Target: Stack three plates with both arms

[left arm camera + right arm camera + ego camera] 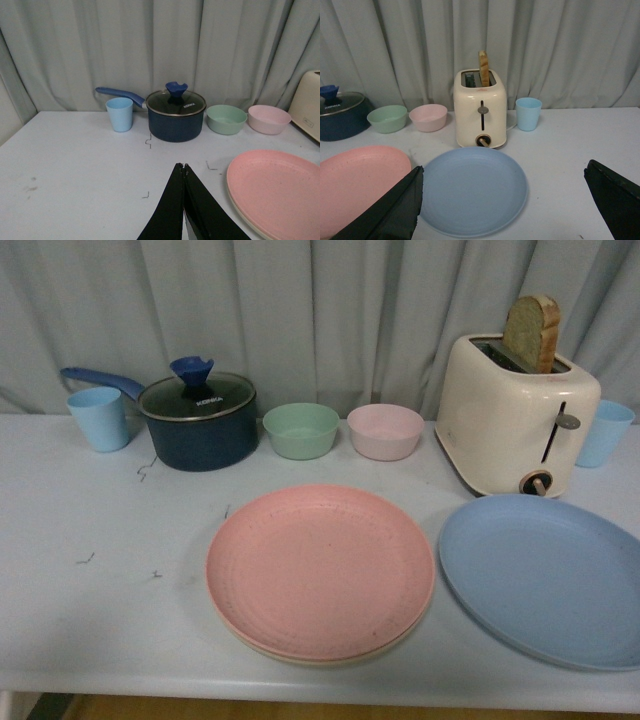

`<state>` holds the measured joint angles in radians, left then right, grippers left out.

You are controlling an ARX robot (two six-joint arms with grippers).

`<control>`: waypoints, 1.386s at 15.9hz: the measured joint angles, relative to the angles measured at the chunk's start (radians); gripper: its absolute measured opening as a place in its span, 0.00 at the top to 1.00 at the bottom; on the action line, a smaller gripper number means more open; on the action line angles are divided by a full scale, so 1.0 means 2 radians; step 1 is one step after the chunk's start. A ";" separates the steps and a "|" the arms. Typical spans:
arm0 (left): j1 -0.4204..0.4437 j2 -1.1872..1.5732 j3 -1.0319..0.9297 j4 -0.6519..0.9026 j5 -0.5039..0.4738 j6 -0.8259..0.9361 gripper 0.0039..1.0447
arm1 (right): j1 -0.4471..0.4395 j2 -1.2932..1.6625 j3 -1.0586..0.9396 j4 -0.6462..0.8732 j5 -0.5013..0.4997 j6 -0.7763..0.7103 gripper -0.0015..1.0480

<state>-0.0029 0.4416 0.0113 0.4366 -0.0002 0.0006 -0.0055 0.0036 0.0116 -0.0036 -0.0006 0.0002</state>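
Left black gripper [184,172]: jaws pressed together, holding nothing, over the white table [75,165] beside the round matte pink plate [320,565]. Right black gripper [502,175]: jaws spread wide, empty, with the round light blue plate [545,575] showing between them. The pink plate lies flat, face up, on the cream-beige plate [320,659]. The blue plate lies flat just right of that stack, not touching it. The cream toaster [515,420] holds one bread slice [532,332].

text: "KONKA" is read, printed in white | on: glass lid [215,400] of the dark blue saucepan [200,445] | other text: none is made out
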 joint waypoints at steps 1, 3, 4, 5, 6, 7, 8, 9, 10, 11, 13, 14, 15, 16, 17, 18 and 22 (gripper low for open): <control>0.000 -0.019 0.000 -0.019 0.000 0.000 0.99 | 0.000 0.000 0.000 0.000 0.000 0.000 0.06; 0.000 -0.053 0.000 -0.048 0.000 0.000 0.99 | 0.000 0.000 0.000 0.000 0.000 0.000 0.06; 0.000 -0.067 0.000 -0.066 0.000 0.000 0.99 | 0.000 0.000 0.000 0.000 0.000 0.000 0.06; 0.000 -0.078 0.000 -0.076 0.000 0.000 0.99 | 0.000 0.000 0.000 0.000 0.000 0.000 0.06; 0.000 -0.092 0.000 -0.087 0.000 0.000 0.99 | 0.000 0.000 0.000 0.000 0.000 0.000 0.06; 0.000 -0.102 0.000 -0.100 0.000 0.000 0.99 | 0.000 0.000 0.000 0.000 0.000 0.000 0.06; 0.000 -0.112 0.000 -0.109 0.000 0.000 0.99 | 0.000 0.000 0.000 0.000 0.000 0.000 0.06; 0.000 -0.122 0.000 -0.118 0.000 0.000 0.99 | 0.000 0.000 0.000 0.000 0.000 0.000 0.06; 0.000 -0.130 0.000 -0.128 0.000 0.000 0.99 | 0.000 0.000 0.000 0.000 0.000 0.000 0.06; 0.000 -0.137 0.000 -0.135 0.000 0.000 0.99 | 0.000 0.000 0.000 0.000 0.000 0.000 0.06; 0.000 -0.217 0.001 -0.219 0.000 0.000 0.99 | 0.000 0.000 0.000 0.001 0.000 0.000 0.06; 0.000 -0.217 0.000 -0.220 0.000 0.000 0.80 | 0.000 0.000 0.000 0.000 0.000 0.000 0.06; 0.000 -0.217 0.000 -0.220 0.000 0.000 0.71 | 0.000 0.000 0.000 0.000 0.000 0.000 0.06; 0.000 -0.217 0.000 -0.220 0.000 0.000 0.61 | -0.012 0.022 0.020 -0.065 -0.033 -0.004 0.06; 0.000 -0.217 0.000 -0.220 0.001 0.000 0.52 | -0.045 0.096 0.046 -0.085 -0.080 -0.010 0.06; 0.000 -0.217 0.000 -0.219 0.000 0.000 0.44 | -0.082 0.174 0.074 -0.059 -0.104 -0.014 0.06; 0.000 -0.217 0.000 -0.220 0.000 0.000 0.09 | -0.153 0.440 0.216 0.014 -0.133 -0.050 0.06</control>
<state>-0.0029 0.0071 0.0116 -0.0032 -0.0002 0.0006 -0.3115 0.8841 0.4435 0.0246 -0.2661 -0.1005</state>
